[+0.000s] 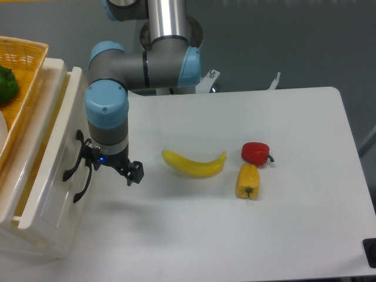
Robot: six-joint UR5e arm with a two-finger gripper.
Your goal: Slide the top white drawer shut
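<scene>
The top white drawer (pixel 56 150) sits at the left edge of the table, the upper of two in a glossy white plastic cabinet. It is a deep box, and only a narrow strip of its yellowish inside shows behind the front panel, so it stands a little way out from the cabinet. The front panel faces right and leans slightly in this view. One black curved handle (pixel 71 164) is fixed to the panel near its middle, bowing outward from it.
</scene>
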